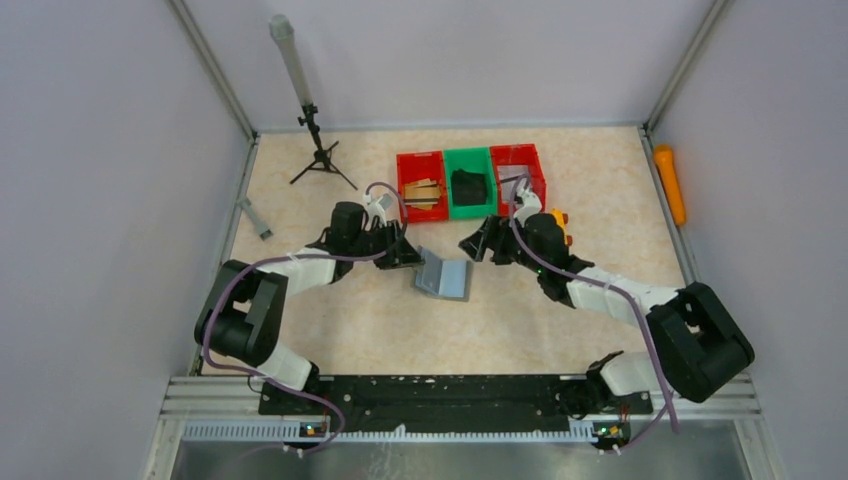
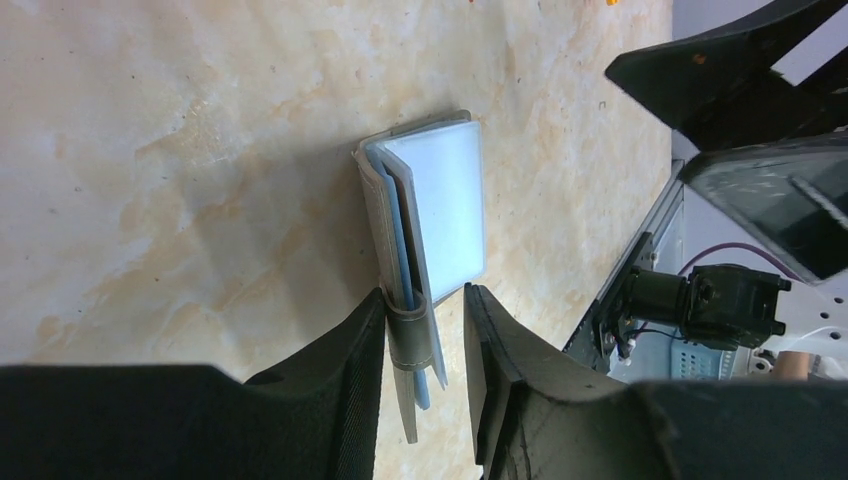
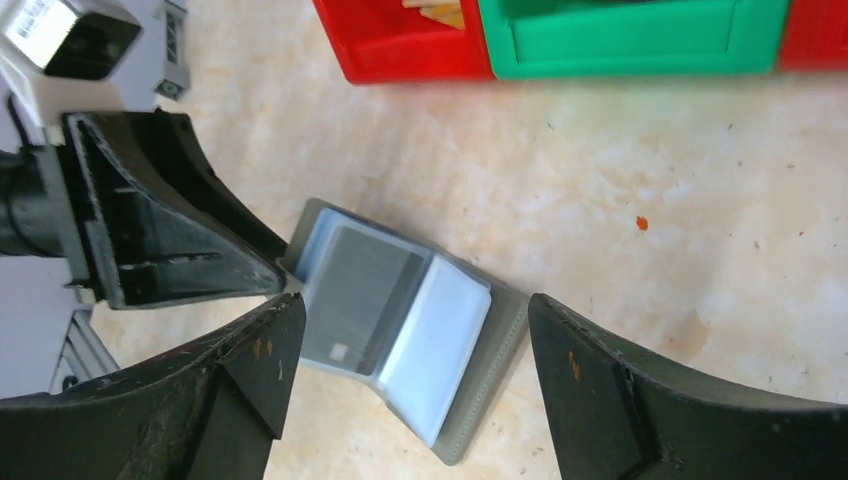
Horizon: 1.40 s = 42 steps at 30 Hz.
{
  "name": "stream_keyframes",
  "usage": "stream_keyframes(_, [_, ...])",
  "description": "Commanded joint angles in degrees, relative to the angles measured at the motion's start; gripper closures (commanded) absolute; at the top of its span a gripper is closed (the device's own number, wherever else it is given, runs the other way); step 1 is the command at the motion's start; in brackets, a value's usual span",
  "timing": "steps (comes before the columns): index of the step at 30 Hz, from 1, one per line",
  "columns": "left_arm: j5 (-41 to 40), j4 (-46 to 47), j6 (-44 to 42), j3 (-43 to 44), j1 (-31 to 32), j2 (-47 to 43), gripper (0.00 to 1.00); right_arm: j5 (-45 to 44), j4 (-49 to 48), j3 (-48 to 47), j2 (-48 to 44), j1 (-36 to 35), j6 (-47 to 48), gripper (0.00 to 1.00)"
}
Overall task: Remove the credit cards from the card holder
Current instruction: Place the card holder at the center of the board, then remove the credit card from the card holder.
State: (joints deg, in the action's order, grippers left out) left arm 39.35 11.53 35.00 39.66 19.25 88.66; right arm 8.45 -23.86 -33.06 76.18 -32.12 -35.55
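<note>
Grey card holder (image 1: 443,275) lies open on your marbled table (image 1: 560,310), a dark credit card (image 3: 360,290) in its pocket, your left gripper (image 2: 425,300) loosely astride its tab edge, your right gripper (image 3: 415,308) spread wide just beside it.

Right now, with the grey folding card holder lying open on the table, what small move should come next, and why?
Probably lower the right gripper onto the dark-striped grey card showing in a clear pocket of the flat grey folding card holder. Its jaws stand wide open above the holder, and the left gripper has its jaws astride the holder's tab edge, not clamped.
</note>
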Motion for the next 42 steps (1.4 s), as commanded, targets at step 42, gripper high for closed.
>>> stream_keyframes(42, [7.3, 7.5, 3.1, 1.0, 0.2, 1.7, 0.98, 12.2, 3.8, -11.5, 22.8, -4.7, 0.3, 0.56])
